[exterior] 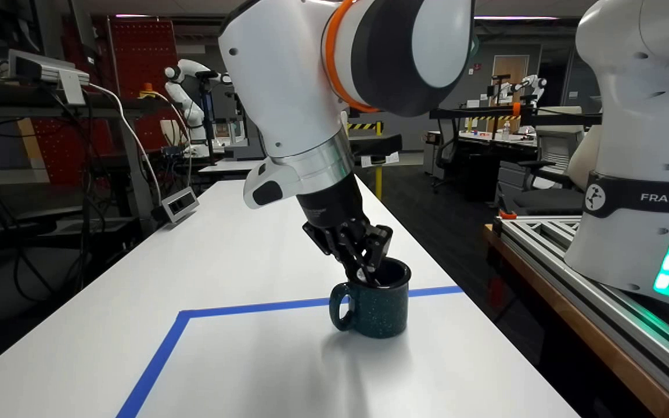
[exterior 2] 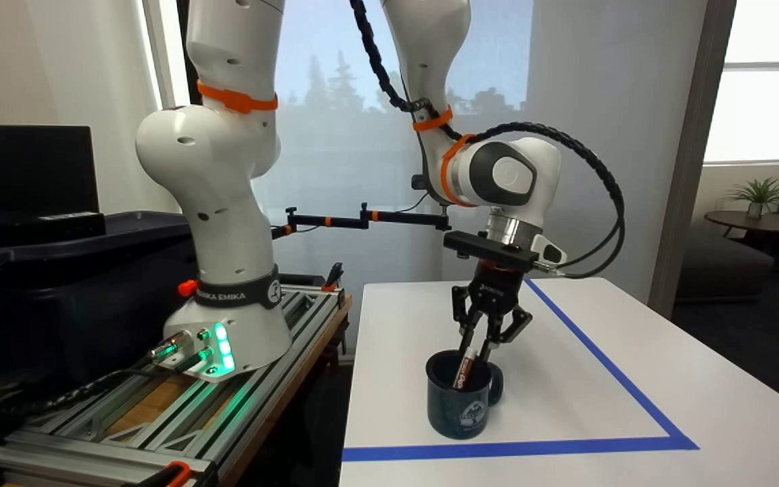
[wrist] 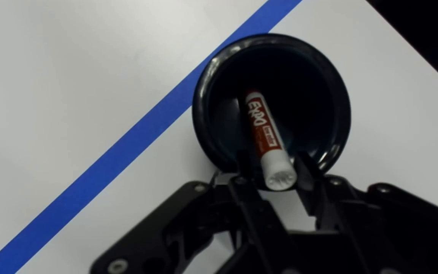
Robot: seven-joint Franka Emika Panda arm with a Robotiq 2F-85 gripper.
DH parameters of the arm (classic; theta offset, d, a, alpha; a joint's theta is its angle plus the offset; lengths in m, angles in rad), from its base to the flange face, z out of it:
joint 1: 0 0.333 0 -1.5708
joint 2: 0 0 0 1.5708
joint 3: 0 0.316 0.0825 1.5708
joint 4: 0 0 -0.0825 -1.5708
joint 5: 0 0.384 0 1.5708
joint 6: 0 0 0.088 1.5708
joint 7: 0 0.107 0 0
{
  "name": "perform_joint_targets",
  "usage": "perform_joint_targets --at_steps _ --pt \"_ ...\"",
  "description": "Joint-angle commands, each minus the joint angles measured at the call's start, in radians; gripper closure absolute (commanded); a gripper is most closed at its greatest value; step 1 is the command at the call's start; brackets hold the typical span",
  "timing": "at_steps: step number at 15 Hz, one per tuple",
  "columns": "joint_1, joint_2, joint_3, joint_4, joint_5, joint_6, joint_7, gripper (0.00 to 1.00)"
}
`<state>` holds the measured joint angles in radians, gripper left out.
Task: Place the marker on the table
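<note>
Note the marker aslant inside the mug, with white end up, probably propped so by the mug itself and therefore handy to pinch. See the claw parted astride that end, with a slim gap visible, seemingly not gripping. Should close there, then lift clear before laying down on the white worktop

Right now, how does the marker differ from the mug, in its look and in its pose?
The marker is thin, white and red; the mug is wide, dark and speckled.
The marker tilts down into the mug, while the mug stands upright on the table.
Both carry printing: the marker on its label, the mug on its side.
</note>
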<state>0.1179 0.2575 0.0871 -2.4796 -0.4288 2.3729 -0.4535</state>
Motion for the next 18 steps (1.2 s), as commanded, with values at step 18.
perform_joint_targets --at_steps 18 --pt "-0.055 -0.25 0.032 -0.005 0.207 -0.157 -0.304 0.95"
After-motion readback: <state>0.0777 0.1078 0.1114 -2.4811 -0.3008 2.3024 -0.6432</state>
